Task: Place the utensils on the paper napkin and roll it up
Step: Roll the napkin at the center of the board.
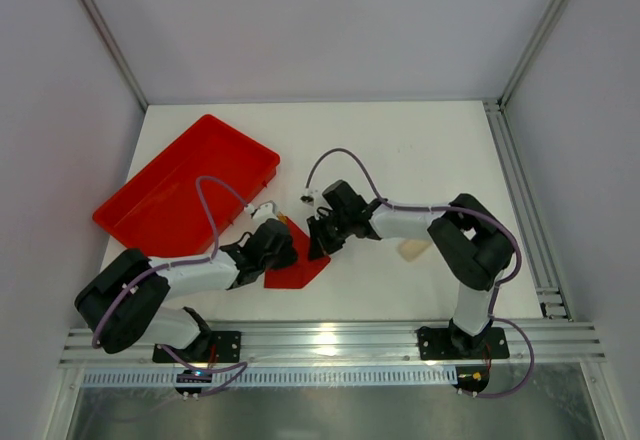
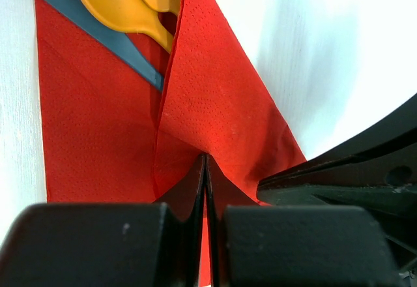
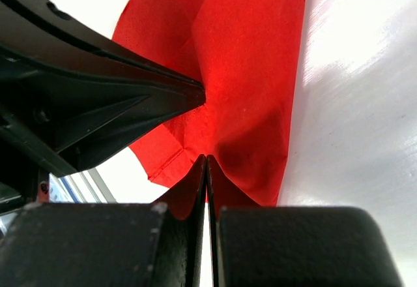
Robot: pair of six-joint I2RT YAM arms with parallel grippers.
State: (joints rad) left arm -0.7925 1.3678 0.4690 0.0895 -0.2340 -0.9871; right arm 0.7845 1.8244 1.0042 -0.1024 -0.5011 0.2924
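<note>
The red paper napkin lies on the white table between my two arms, with part of it drawn up into a fold. In the left wrist view two orange-tan utensils, a spoon and a fork, rest on the napkin under the raised flap. My left gripper is shut, and the fold runs straight from its tips. My right gripper is shut too, pinching the napkin from the opposite side. Seen from above, the left gripper and the right gripper almost meet over the napkin.
A large red plastic tray sits at the back left, close to the left arm. A small pale tan piece lies on the table under the right forearm. An aluminium rail runs along the right edge.
</note>
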